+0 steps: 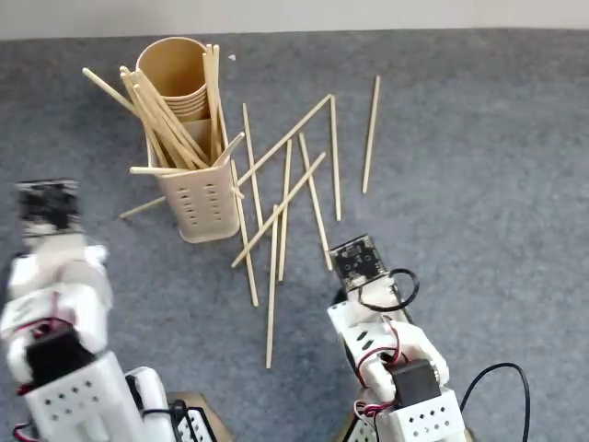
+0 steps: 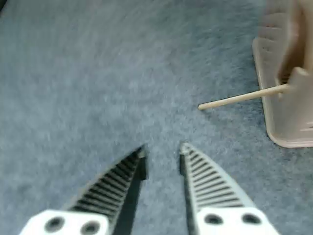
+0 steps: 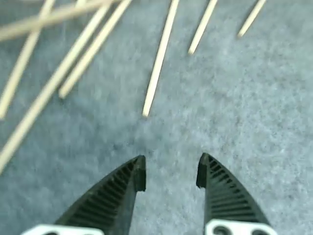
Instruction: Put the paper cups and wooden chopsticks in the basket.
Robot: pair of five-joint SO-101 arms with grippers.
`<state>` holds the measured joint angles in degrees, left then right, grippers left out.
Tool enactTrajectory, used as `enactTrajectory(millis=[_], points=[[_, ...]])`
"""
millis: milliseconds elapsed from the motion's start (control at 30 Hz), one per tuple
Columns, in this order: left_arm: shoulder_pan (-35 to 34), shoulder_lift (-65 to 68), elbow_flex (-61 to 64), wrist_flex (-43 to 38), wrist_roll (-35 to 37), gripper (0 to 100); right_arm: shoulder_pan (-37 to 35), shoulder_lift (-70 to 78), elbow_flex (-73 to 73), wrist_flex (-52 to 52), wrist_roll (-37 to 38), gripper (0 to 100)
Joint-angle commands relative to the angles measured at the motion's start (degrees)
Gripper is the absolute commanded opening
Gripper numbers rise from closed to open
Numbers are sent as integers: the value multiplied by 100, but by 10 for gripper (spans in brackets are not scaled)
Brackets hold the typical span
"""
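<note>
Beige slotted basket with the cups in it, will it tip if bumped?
Probably tips easily: the tall, narrow beige plastic basket carries stacked brown paper cups and wooden chopsticks sticking above its rim. Likely light, so a nudge may slide it.

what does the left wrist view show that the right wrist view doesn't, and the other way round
Left wrist, not right wrist: the basket, its slotted wall at the edge of view, and one chopstick sticking out from its side.
Right wrist, not left wrist: several loose chopsticks lying flat on the surface ahead.
Both: grey carpet and that arm's own gripper, the left gripper and the right gripper, each open and empty.
</note>
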<state>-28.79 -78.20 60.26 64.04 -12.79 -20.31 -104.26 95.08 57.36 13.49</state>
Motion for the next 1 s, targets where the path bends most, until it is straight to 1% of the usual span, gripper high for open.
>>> enactTrajectory(millis=[0, 67, 100, 167, 267, 333, 467, 533, 600, 667, 800, 967], points=[[1024, -954, 101, -149, 123, 140, 189, -66, 936, -198, 62, 181], [1385, -1508, 127, -114, 149, 138, 365, -31, 936, -189, 62, 181], [1455, -1736, 171, -114, 149, 137, 523, -31, 936, -189, 62, 181], [1473, -2176, 453, -149, 149, 137, 813, -31, 936, -180, 70, 181], [1499, -2615, 866, -158, 149, 137, 963, -31, 945, -163, 70, 181], [1525, -2642, 927, -158, 167, 137, 963, -31, 945, -163, 70, 181], [1842, -2589, 980, -158, 149, 140, 971, -66, 945, -163, 62, 181], [1824, -2536, 1147, -26, 141, 140, 971, -66, 945, -163, 62, 181], [1675, -2466, 1288, 141, 141, 140, 980, -57, 945, -145, 62, 180], [1437, -2369, 1376, 299, 141, 140, 989, -48, 892, 101, 132, 180], [743, -2035, 1393, 334, 141, 140, 989, -57, 224, 848, 923, 180], [-127, -1297, 1262, 158, 167, 140, 1182, -31, -295, 637, 1037, 180]])
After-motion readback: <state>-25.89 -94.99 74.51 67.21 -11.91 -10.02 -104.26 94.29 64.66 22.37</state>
